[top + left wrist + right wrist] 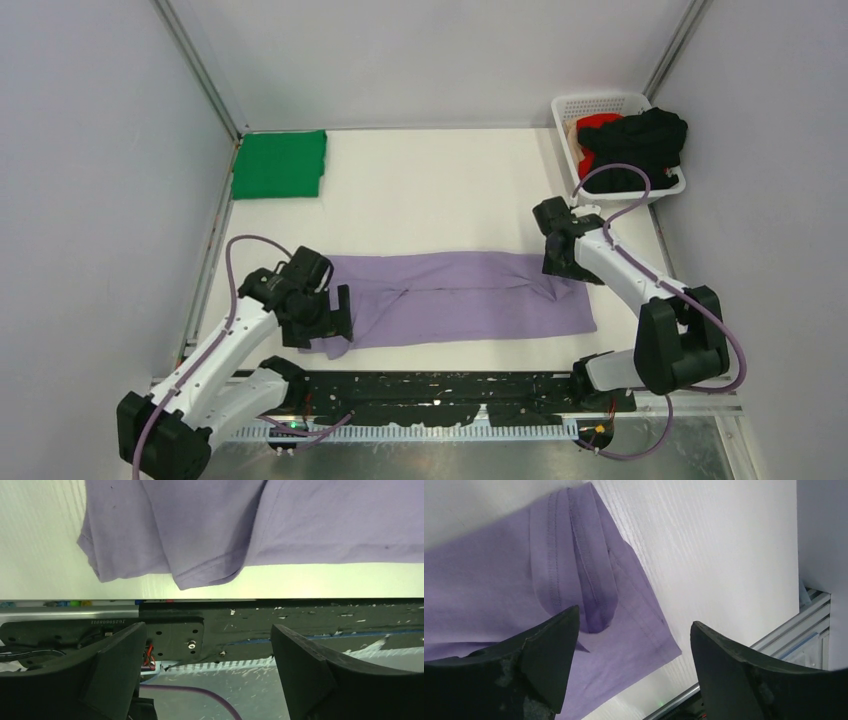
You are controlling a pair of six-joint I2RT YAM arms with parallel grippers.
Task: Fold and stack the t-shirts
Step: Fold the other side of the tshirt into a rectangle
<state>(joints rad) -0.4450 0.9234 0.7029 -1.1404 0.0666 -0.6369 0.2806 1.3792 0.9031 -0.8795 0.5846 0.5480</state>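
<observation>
A lavender-purple t-shirt [460, 298] lies folded lengthwise into a long strip across the near part of the table; it also shows in the left wrist view [250, 525] and in the right wrist view [524, 590]. My left gripper [330, 318] is open and empty at the strip's left end. My right gripper [562, 258] is open and empty over the strip's right end, above its hem. A green t-shirt [280, 165] lies folded at the far left. A black t-shirt [645, 140] and a red t-shirt [597, 128] lie bunched in the basket.
A white perforated basket [600, 104] stands at the far right corner. The black base rail [450, 392] runs along the near edge, also in the left wrist view [300, 620]. Grey walls close in the table on three sides.
</observation>
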